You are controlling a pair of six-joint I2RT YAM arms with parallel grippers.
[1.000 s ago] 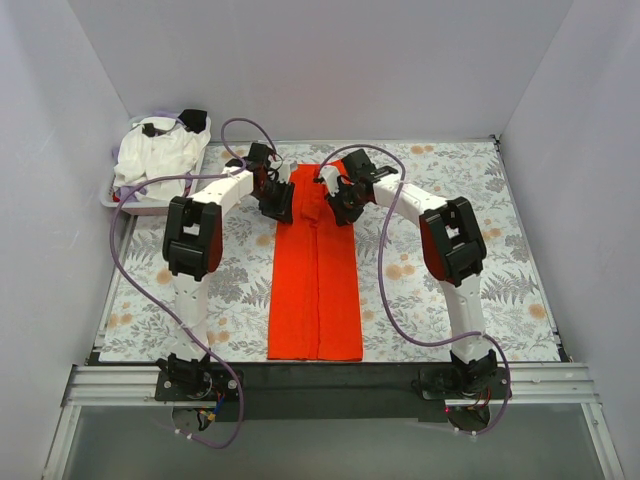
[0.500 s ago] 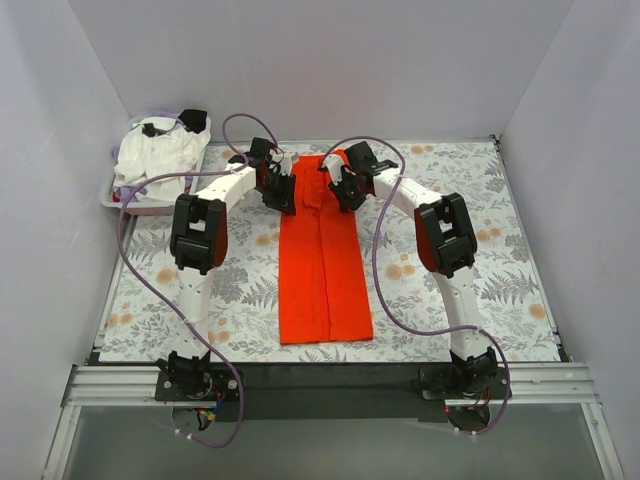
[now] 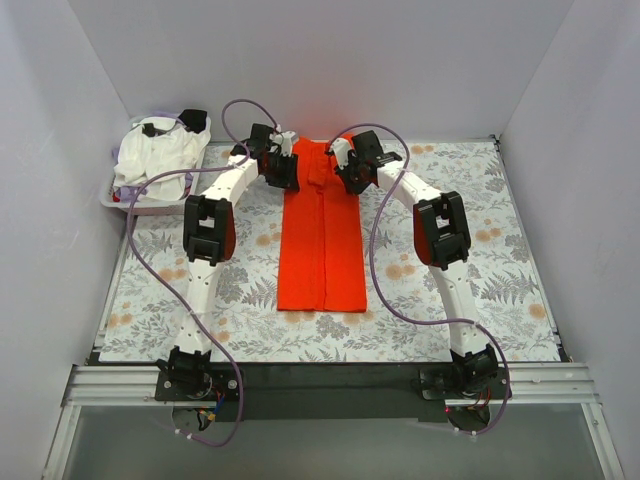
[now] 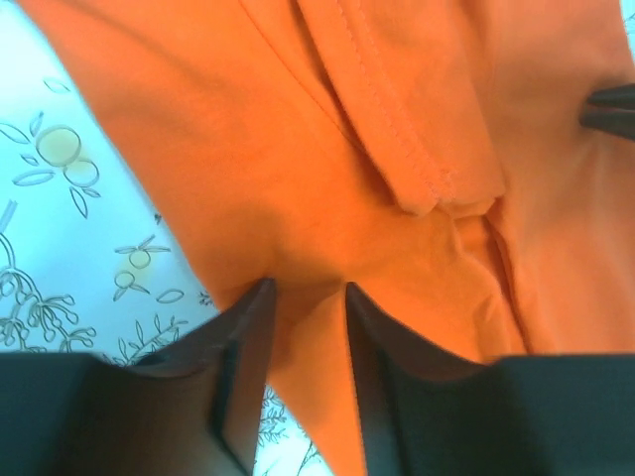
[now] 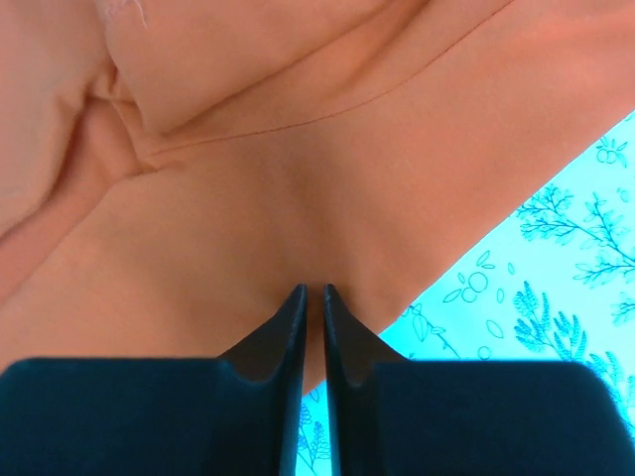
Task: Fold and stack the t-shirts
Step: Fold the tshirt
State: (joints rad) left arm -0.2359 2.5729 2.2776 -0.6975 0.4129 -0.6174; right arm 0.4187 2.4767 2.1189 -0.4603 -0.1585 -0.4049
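I judge the task to be at an early stage. At the far left corner of the desk the white shirts [image 3: 160,160] lie in a loose heap, unfolded, and I see no stack anywhere.

The left gripper [image 4: 308,293] sits at the far end of the orange shirt [image 3: 322,250], on its left edge. Its fingers [image 4: 248,327] are set narrow, with nothing held between them.

The orange shirt lies flat on the floral cloth [image 3: 500,250] in the middle of the desk. It forms a long narrow strip running from the far edge toward the near edge, with both sides folded in. The crosswise folds are not yet made.

The right gripper [image 5: 313,293] holds the shirt's far right edge, its fingers [image 5: 283,327] almost touching and the cloth nipped between them.

Containers: one tray [image 3: 112,200] stands at the far left corner. It holds the white heap, with something dark on top that I cannot identify.
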